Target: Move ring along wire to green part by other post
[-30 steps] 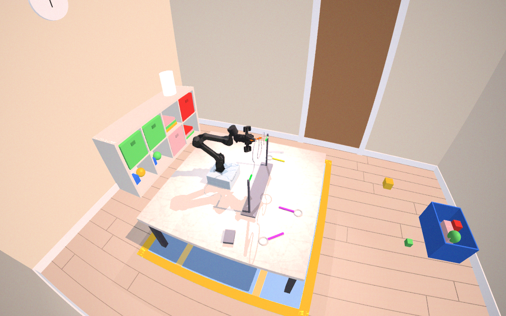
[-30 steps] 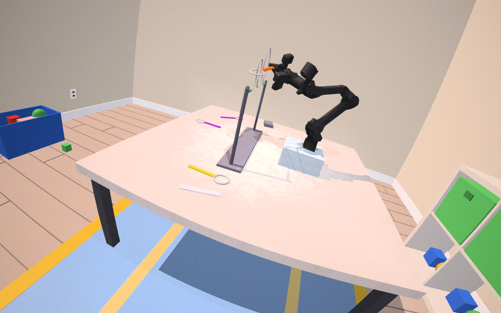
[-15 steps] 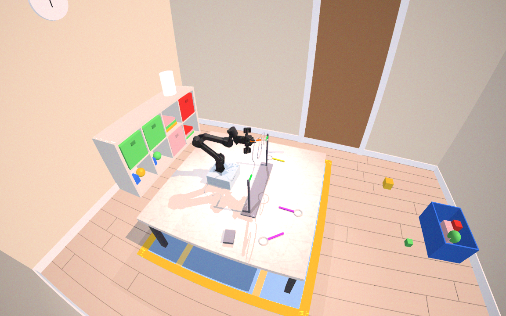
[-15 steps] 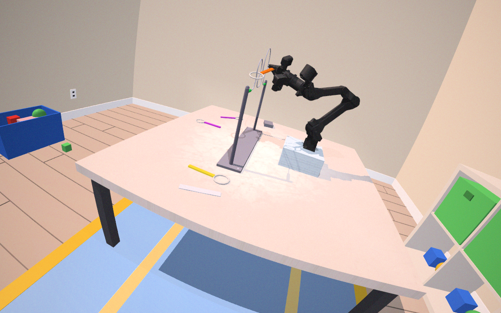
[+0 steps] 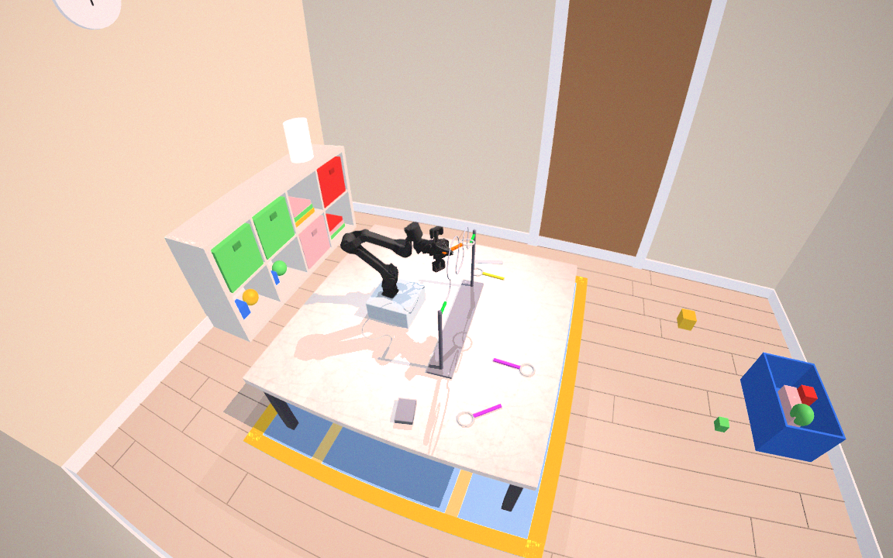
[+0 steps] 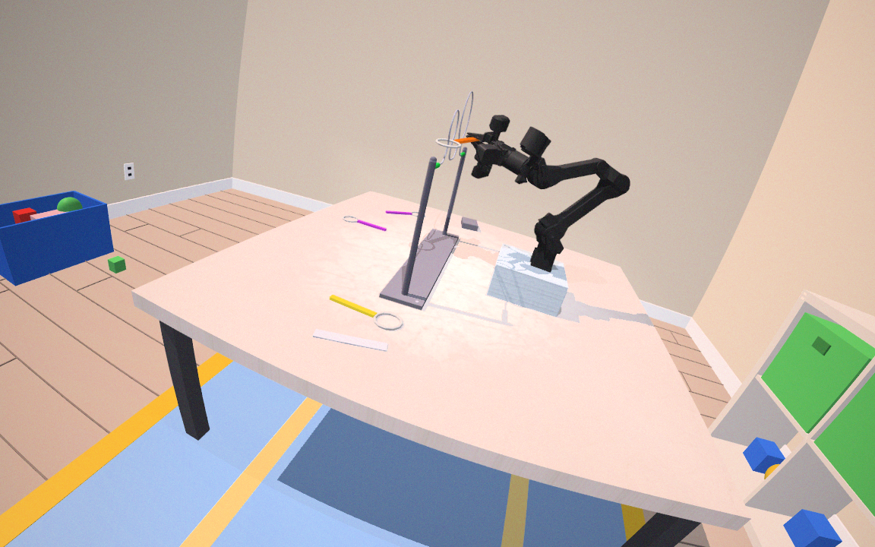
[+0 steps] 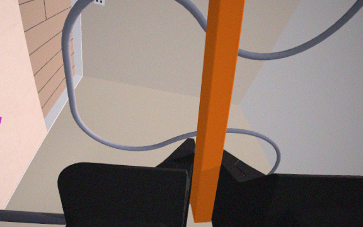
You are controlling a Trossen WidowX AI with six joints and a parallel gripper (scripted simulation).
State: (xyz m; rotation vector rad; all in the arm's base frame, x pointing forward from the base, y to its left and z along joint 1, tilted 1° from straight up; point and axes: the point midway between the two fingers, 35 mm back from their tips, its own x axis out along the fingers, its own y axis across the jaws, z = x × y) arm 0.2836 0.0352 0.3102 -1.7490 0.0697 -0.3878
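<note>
My gripper (image 5: 448, 251) (image 6: 473, 138) (image 7: 196, 145) is shut on the orange handle (image 5: 458, 246) (image 6: 465, 140) (image 7: 219, 79). The pale ring (image 6: 442, 146) is nearly level in the exterior view and appears around the grey wire (image 6: 471, 95) (image 7: 66, 63), above the green part (image 5: 473, 237) (image 6: 437, 165) beside the post (image 5: 473, 266) (image 6: 420, 224) far in the top view. The other green part (image 5: 443, 307) (image 6: 462, 154) is beside the other post (image 5: 439, 339) (image 6: 455, 194). The ring is outside the wrist view; I cannot tell its gap to the wire.
The wire loops rise close in front of the fingers. The stand base (image 5: 460, 325) (image 6: 393, 289) is on the table. A yellow-handled ring (image 5: 493, 275) (image 6: 352, 305), a white strip (image 6: 350, 340), a grey block (image 5: 405, 411) (image 6: 469, 222) and two magenta-handled rings (image 5: 507, 363) (image 5: 487, 411) lie around it.
</note>
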